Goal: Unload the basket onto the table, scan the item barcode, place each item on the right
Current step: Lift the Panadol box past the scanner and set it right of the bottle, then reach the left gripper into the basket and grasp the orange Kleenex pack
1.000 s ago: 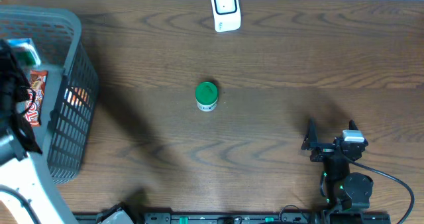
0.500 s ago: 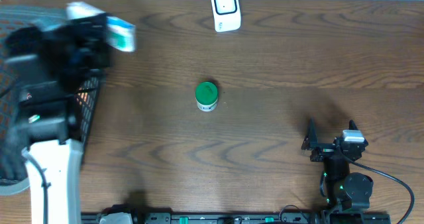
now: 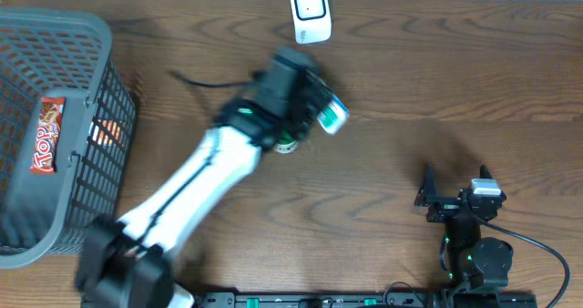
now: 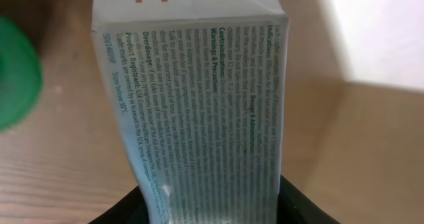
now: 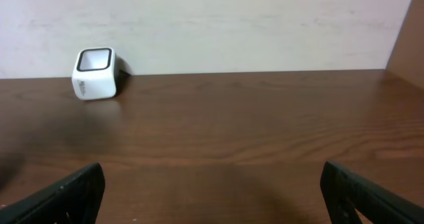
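My left gripper [image 3: 314, 107] is shut on a white and green Panadol box [image 3: 331, 114], held above the middle of the table. In the left wrist view the box [image 4: 199, 98] fills the frame, its small-print side facing the camera, and the black jaws of that gripper [image 4: 215, 207] press on both sides of its lower end. No barcode shows on this face. The white barcode scanner [image 3: 310, 13] stands at the far edge, beyond the box, and also shows in the right wrist view [image 5: 95, 73]. My right gripper [image 3: 454, 182] rests open at the near right, nothing between its fingers [image 5: 212, 191].
A green-lidded jar [image 3: 285, 145] stands under my left arm, partly hidden; its lid [image 4: 16, 78] shows beside the box. A grey basket [image 3: 100, 35] at the left holds a red snack bar [image 3: 47, 135].
My left arm has swung from the basket out to the table's middle, carrying the Panadol box toward the scanner. The right arm has not moved.
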